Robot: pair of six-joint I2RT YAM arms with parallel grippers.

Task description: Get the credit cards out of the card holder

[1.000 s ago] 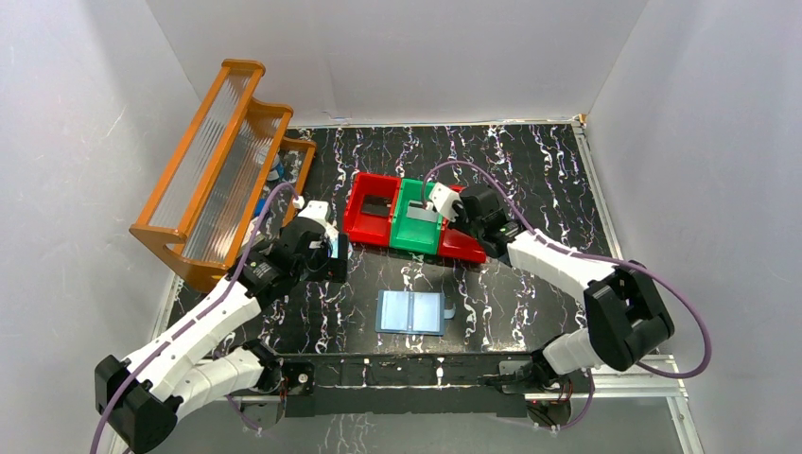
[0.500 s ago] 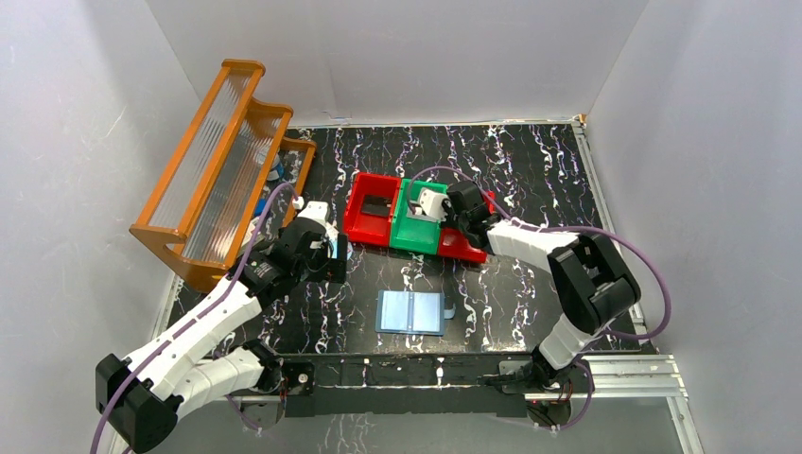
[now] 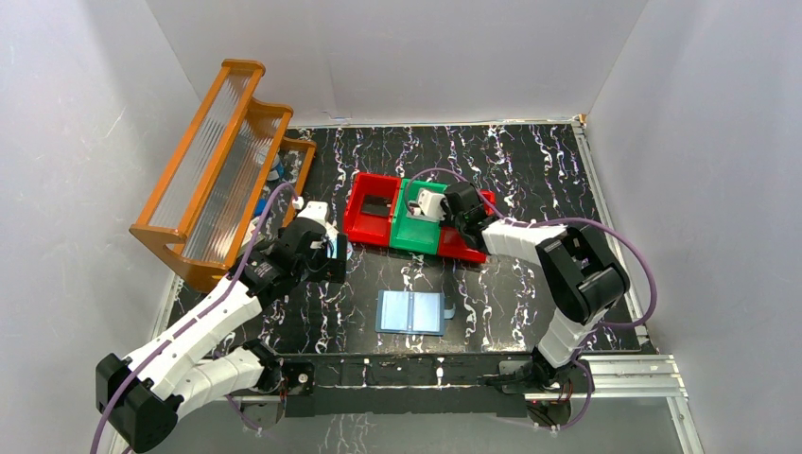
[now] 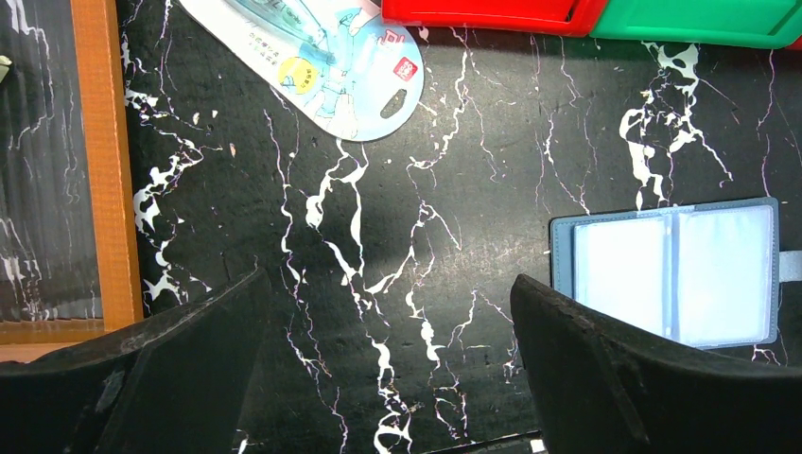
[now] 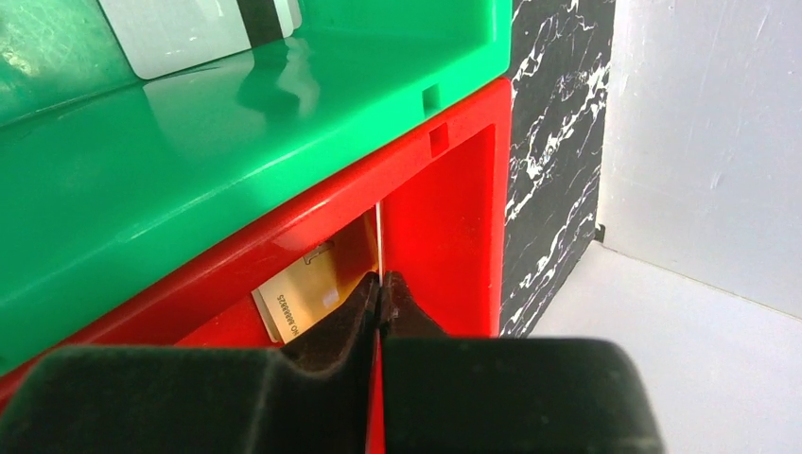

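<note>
The holder (image 3: pixel 410 311) lies open and flat on the table (image 3: pixel 530 170), near its front edge, between the two arm bases. In the left wrist view its two clear pockets look pale and show no card, and a small tab sticks out of one side.

All three cards are farther back, in a row of bins. The tan card (image 5: pixel 317 284) stands tilted inside the red bin (image 5: pixel 444 208), its printed face partly in sight. The right gripper (image 5: pixel 380 284) reaches down into that bin. Its fingertips are pressed almost together on the card's thin edge, which runs into the slit between them. The grey card (image 5: pixel 189 33), with a dark stripe across it, lies on the floor of the green bin (image 5: pixel 236 142), which touches the red one. The black card (image 3: pixel 375 205) lies in the other red bin (image 3: pixel 355 222), on the far side of the green bin.

The left gripper (image 4: pixel 388 284) hovers over bare table with its fingers spread wide and nothing between them. It is beside the left end of the bins and well apart from the holder. A white-and-blue oval case (image 4: pixel 322 57) lies just past its fingers. The orange rack (image 3: pixel 222 161) stands to its left against the wall.
</note>
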